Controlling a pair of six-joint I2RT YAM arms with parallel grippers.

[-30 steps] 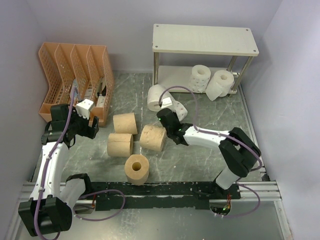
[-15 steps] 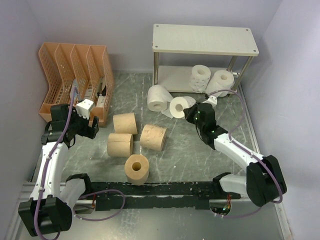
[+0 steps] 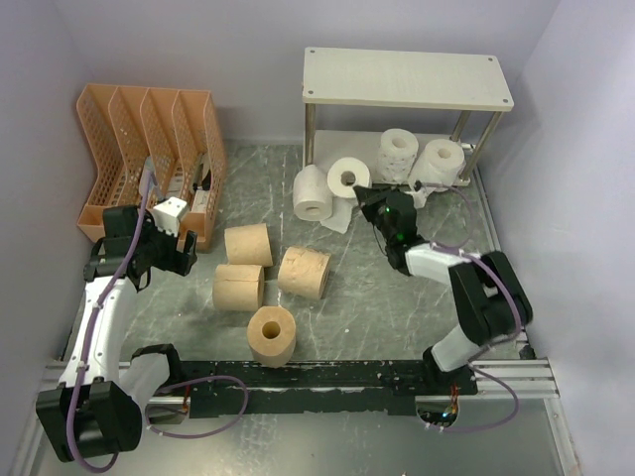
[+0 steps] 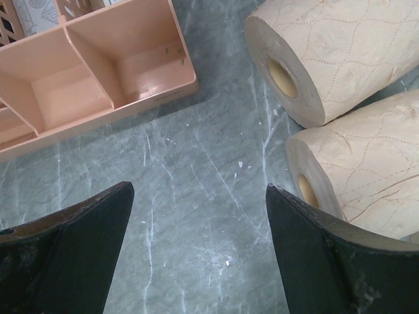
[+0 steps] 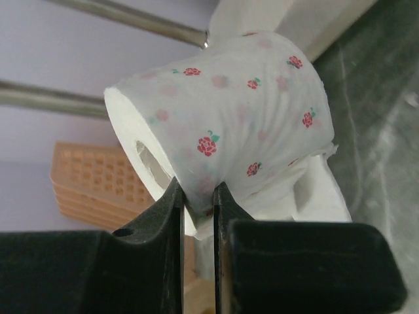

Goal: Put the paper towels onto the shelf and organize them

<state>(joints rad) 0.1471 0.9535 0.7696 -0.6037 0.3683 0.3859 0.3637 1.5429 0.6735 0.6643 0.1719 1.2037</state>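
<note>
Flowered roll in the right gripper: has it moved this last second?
Yes. The flowered roll, pinched by the right gripper, has moved away from the arm bases toward the shelf, near its front-left leg.

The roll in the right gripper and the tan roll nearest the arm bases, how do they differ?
The held roll is white with red roses; the tan roll is plain. The held roll is pinched by the right gripper; the tan roll stands free on end on the table. Both have hollow cores.

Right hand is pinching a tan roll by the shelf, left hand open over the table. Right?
Wrong colour: the right hand pinches a white roll with red flower print, not tan, as the right wrist view shows. By the shelf, left hand open: both hold.
</note>
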